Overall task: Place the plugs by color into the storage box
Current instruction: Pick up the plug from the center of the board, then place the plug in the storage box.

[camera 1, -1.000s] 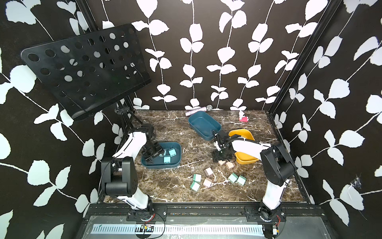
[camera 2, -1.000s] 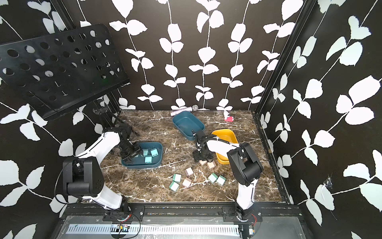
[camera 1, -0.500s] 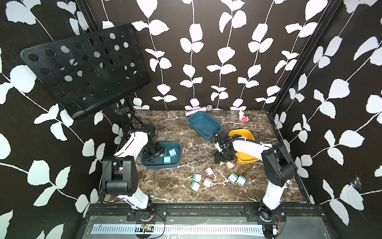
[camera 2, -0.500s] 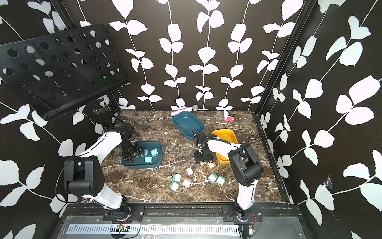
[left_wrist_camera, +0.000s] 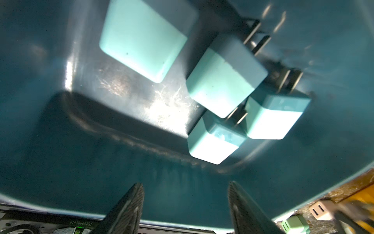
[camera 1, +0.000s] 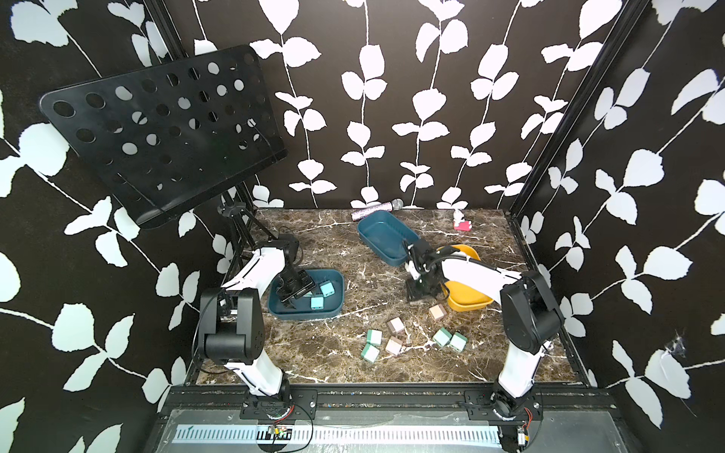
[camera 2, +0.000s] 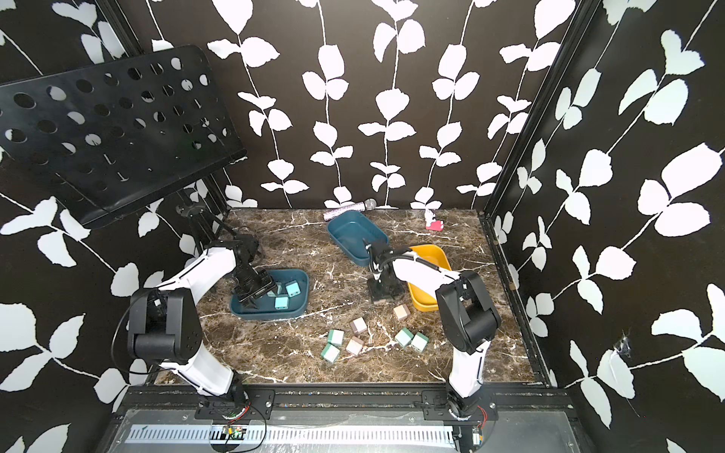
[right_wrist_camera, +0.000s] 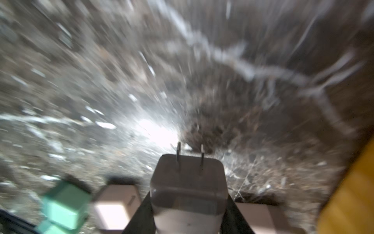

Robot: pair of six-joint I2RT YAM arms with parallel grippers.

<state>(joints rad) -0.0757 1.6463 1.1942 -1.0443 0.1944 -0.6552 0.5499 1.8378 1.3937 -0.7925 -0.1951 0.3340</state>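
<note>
Black walls (camera 1: 463, 59) with white leafy vines enclose a brown marble bench (camera 1: 333, 243). At its left, the left hand (left_wrist_camera: 185, 183) hangs inside the near teal box (camera 1: 306, 313), its fingers spread apart, and four light blue plugs (left_wrist_camera: 224, 81) lie close together on the box floor. Toward the right, the right hand (right_wrist_camera: 188, 210) is pinching a pinkish beige plug (right_wrist_camera: 188, 178), with the prongs pointing away from the hand, just left of the yellow box (camera 1: 470, 305). Three loose beige plugs (camera 1: 395, 325) and four mint green plugs (camera 1: 374, 336) lie on the near half of the bench. The far teal box (camera 1: 382, 235) sits behind the right hand.
</note>
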